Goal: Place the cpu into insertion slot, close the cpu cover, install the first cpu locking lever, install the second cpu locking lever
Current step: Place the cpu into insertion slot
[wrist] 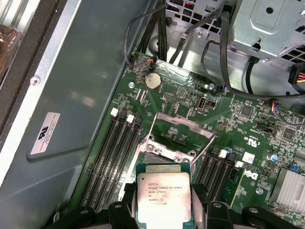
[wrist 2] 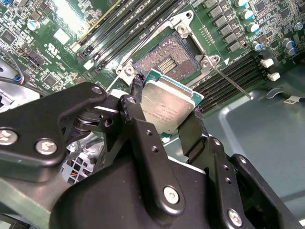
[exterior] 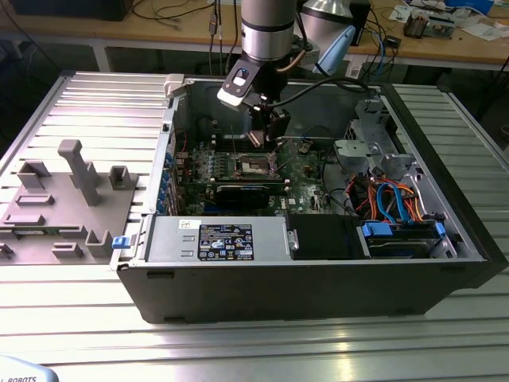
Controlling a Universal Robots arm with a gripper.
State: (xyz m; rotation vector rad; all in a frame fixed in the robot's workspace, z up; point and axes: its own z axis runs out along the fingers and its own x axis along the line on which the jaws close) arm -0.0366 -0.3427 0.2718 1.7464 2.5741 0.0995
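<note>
My gripper [wrist 2: 167, 102] is shut on the cpu [wrist 2: 167, 109], a flat square chip with a silver-grey top, pinched by two opposite edges. It hangs a little above the insertion slot [wrist 2: 167, 56], a dark square socket with a silvery rim, which lies uncovered. In the first wrist view the cpu [wrist: 163, 196] sits between the black fingers of my gripper [wrist: 164, 210], just short of the slot [wrist: 164, 150]. The cpu cover [wrist: 183, 122] stands tilted up behind the slot. A thin locking lever [wrist 2: 233, 83] sticks out free beside the socket. From outside, my gripper [exterior: 262, 137] hovers over the slot [exterior: 253, 167].
The open computer case [exterior: 318, 278] lies on a ribbed metal table. Long black memory slots [wrist: 114, 143] flank the socket. A power supply [exterior: 219, 239] sits at the case front, a drive cage [exterior: 370, 131] and bundled cables [exterior: 390, 199] on the exterior view's right. A grey fixture tray [exterior: 64, 199] lies outside.
</note>
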